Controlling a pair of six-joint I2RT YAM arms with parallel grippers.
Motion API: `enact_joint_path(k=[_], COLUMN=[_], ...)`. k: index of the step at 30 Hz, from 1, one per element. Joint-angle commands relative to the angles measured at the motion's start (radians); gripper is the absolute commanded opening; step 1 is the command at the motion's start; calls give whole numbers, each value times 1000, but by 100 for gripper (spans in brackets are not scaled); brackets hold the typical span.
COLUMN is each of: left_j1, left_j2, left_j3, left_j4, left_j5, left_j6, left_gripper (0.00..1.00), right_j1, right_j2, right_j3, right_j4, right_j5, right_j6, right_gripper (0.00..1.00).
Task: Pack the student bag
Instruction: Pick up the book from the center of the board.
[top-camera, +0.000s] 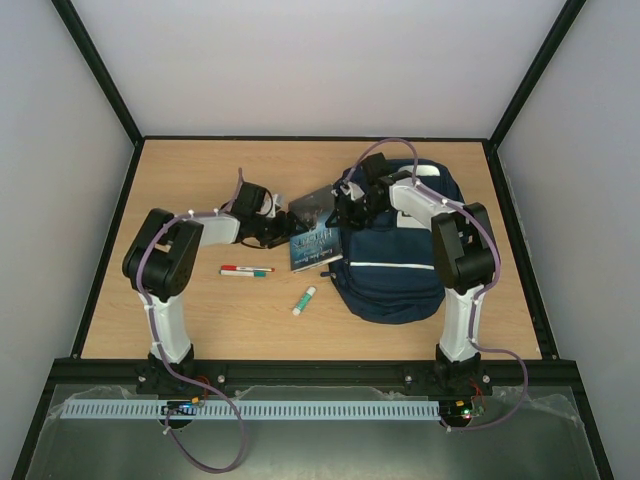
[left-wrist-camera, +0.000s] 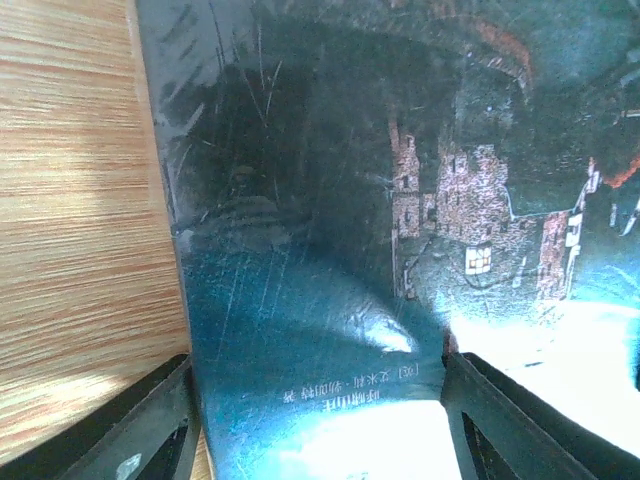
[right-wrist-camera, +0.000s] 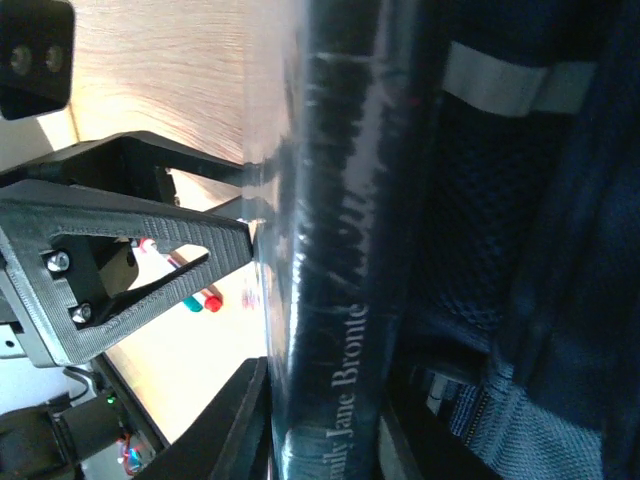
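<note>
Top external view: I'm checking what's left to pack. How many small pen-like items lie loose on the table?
3. Two markers lie side by side left of the book; a white green-capped stick lies nearer the arms. Others could be hidden behind the student bag.

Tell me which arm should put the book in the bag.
Right. The right claw appears clamped on the spine of the book, close beside the bag. The left claw seems open across the cover, gripping nothing.

The navy-blue student bag (top-camera: 395, 280) with white stripes lies flat, front side up, right of centre.
</note>
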Motion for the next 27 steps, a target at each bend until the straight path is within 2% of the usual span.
enact_joint_path(k=[1,6,9,14,18,23,27], left_j1=[-40,-30,-31,-32,-42,-135,-218], left_j2=[12,-83,-191,-382,-468,-509,-503], left_j3=[-41,-53,-27,-12,23,100,146], left_j4=[-74,-86,-164,-264,-314,-377,-397], left_j5=[-50,-72,-78,-199,-224,-317,-353], left_j6=[3,46,106,193,254,362,438], left_gripper=[69,74,75,78,77,76,76], right_j1=[24,12,-4,-56,-112,-270,-451], right_j2=[-2,-30,-61,-147,-253,-410,-544], right_j3=[53,44,40,67,98,36,-73], right_j4=[10,22,21,2,-28,-9,7], right_j5=[-94,-115,-120,-136,-140,-204,-274], right_j6=[14,9,-1,-8,-18,4,-2], right_gripper=[17,7,1,1,1,1,1])
